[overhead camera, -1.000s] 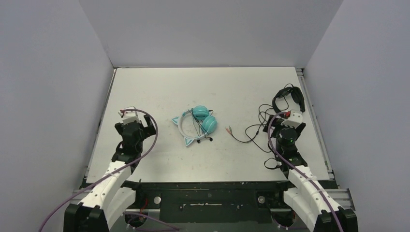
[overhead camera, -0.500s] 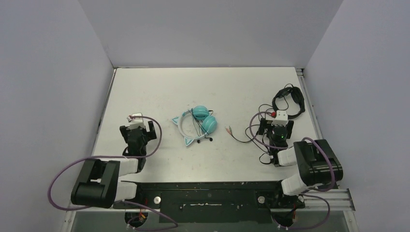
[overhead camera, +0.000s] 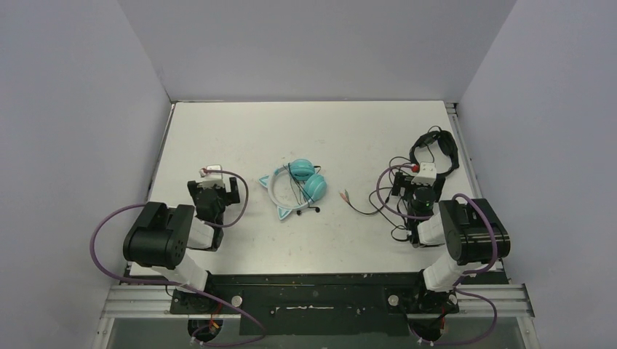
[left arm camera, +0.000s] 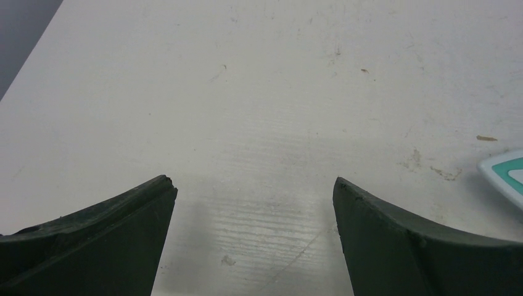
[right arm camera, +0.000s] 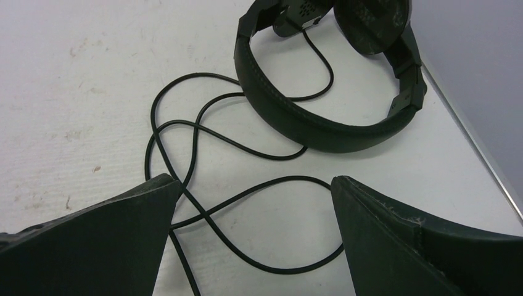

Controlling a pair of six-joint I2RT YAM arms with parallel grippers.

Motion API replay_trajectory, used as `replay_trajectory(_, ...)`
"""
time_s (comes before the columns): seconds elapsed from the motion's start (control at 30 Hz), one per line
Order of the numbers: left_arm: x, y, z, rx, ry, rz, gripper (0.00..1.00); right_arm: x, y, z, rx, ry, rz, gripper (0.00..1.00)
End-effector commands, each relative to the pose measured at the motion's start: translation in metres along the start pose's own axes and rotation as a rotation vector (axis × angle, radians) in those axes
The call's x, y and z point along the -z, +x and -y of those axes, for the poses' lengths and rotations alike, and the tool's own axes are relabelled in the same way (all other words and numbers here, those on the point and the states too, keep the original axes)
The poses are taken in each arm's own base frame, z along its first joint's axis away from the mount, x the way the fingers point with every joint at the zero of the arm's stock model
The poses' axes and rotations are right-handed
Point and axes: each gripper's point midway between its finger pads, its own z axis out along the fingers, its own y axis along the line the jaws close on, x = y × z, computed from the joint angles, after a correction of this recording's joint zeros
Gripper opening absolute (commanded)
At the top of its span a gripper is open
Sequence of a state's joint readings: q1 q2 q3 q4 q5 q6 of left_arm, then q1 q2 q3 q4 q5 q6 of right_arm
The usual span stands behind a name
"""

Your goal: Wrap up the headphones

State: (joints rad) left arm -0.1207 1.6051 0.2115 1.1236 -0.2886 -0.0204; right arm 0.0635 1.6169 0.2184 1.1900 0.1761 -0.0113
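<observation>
Teal headphones [overhead camera: 313,187] flat on table [overhead camera: 349,138] ctr

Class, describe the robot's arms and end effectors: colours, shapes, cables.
Both the left arm and right arm have white links, chunky black joint housings and a looping purple cable. The left end effector and right end effector each have two dark wedge fingers.
</observation>
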Motion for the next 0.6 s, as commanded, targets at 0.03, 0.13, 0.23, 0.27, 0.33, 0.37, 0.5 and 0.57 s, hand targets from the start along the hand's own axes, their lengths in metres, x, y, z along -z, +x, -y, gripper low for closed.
replay_trajectory(0.03,-0.0100,-0.0350,0.0044,0.029,0.016,0.118,0.97,-0.0107,-0.0223,0.0030,-0.058,0.006,0.063,1.00)
replay_trajectory(0.13,-0.0097,-0.0358,0.0036,0.030,0.012,0.123,0.97,-0.0108,-0.0224,0.0028,-0.058,0.005,0.063,1.00)
replay_trajectory(0.23,-0.0095,-0.0362,0.0039,0.031,0.013,0.124,0.97,-0.0107,-0.0225,0.0029,-0.058,0.005,0.063,1.00)
replay_trajectory(0.27,-0.0097,-0.0358,0.0039,0.031,0.013,0.122,0.97,-0.0108,-0.0222,0.0029,-0.058,0.006,0.062,1.00)
replay_trajectory(0.33,-0.0102,-0.0352,0.0043,0.030,0.016,0.119,0.97,-0.0108,-0.0227,0.0030,-0.059,0.006,0.064,1.00)
replay_trajectory(0.37,-0.0106,-0.0344,0.0048,0.031,0.018,0.115,0.97,-0.0108,-0.0225,0.0029,-0.058,0.006,0.063,1.00)
replay_trajectory(0.5,-0.0118,-0.0344,0.0055,0.030,0.023,0.111,0.97,-0.0108,-0.0227,0.0030,-0.059,0.006,0.064,1.00)
replay_trajectory(0.57,-0.0103,-0.0348,0.0048,0.033,0.022,0.116,0.97,-0.0108,-0.0226,0.0031,-0.058,0.006,0.063,1.00)
